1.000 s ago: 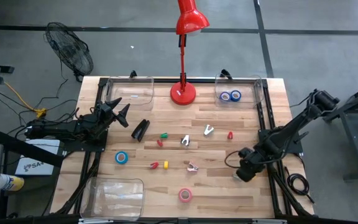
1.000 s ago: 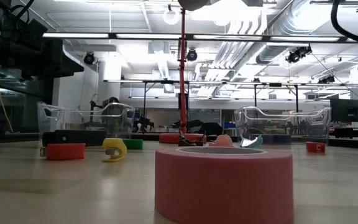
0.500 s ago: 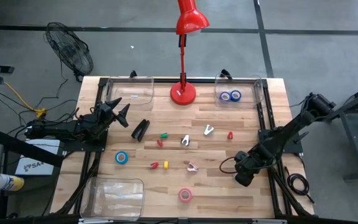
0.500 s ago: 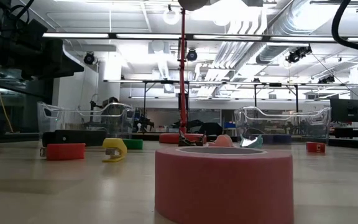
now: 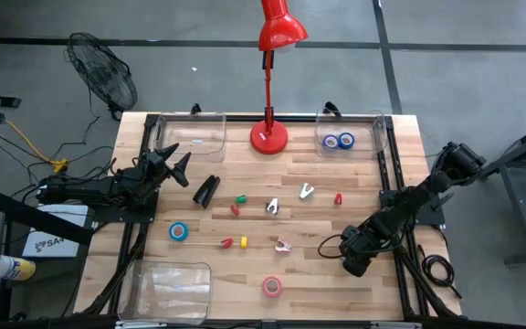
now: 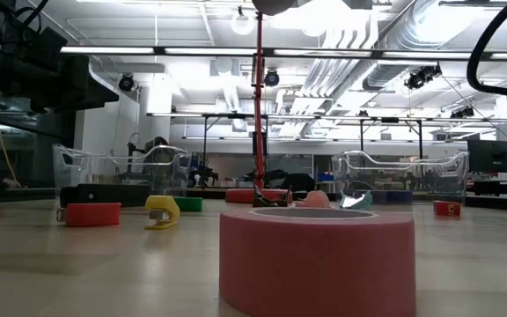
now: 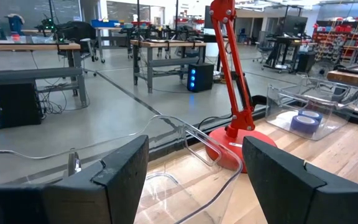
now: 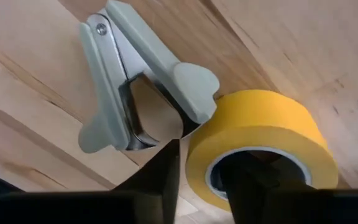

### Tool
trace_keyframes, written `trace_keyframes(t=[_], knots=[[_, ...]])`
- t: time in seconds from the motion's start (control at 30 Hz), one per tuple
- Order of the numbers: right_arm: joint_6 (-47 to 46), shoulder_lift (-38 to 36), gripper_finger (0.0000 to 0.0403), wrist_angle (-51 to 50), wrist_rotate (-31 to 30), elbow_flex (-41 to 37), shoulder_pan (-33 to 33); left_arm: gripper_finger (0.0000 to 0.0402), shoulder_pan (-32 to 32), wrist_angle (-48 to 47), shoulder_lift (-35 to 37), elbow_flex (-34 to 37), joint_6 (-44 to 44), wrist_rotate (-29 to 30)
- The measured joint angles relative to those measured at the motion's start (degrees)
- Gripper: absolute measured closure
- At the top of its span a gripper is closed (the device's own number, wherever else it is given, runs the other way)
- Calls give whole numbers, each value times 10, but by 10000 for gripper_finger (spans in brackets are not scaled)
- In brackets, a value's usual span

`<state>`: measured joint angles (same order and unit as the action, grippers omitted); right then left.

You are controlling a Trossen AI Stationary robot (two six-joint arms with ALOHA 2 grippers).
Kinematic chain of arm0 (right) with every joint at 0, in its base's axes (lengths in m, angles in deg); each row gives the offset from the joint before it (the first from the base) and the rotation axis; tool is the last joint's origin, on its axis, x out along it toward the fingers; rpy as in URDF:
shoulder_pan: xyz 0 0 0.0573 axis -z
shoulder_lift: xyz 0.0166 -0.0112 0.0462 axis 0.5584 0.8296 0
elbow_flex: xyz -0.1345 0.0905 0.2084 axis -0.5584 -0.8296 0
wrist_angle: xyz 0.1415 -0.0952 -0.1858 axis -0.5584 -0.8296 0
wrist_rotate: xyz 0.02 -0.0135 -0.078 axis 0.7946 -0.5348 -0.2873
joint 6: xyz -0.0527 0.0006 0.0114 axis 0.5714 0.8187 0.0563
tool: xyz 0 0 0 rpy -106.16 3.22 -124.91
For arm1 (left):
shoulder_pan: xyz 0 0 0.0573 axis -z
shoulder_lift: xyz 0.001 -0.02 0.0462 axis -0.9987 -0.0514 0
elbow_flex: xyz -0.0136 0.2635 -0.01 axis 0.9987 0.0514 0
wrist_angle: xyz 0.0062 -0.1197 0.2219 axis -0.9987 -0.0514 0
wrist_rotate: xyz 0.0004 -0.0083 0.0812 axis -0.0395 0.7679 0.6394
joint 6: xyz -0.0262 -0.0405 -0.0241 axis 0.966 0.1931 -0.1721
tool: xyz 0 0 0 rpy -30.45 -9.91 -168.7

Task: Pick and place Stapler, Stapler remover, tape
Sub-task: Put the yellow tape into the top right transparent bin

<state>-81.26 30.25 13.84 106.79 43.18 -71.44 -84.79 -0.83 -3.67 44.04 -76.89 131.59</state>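
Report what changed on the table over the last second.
The right gripper slid a little inward and toward the near edge of the table; it is now at the yellow tape. The left gripper, stapler and pink tape stayed put.

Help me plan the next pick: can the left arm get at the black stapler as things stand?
Probably yes. The left hand is open near the table's left edge, and the stapler lies a short way off on bare wood. Nothing stands between them.
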Motion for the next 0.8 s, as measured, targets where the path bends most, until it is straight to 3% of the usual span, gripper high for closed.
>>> trace_keyframes(t=[0.17,0.47,0.8], knots=[[-7,0,371,1,20,0,-1,147,0,0,0,0,0,0],[-37,-12,372,-29,41,28,8,147,0,0,0,0,0,0],[62,-40,372,-232,-44,182,112,147,0,0,0,0,0,0]])
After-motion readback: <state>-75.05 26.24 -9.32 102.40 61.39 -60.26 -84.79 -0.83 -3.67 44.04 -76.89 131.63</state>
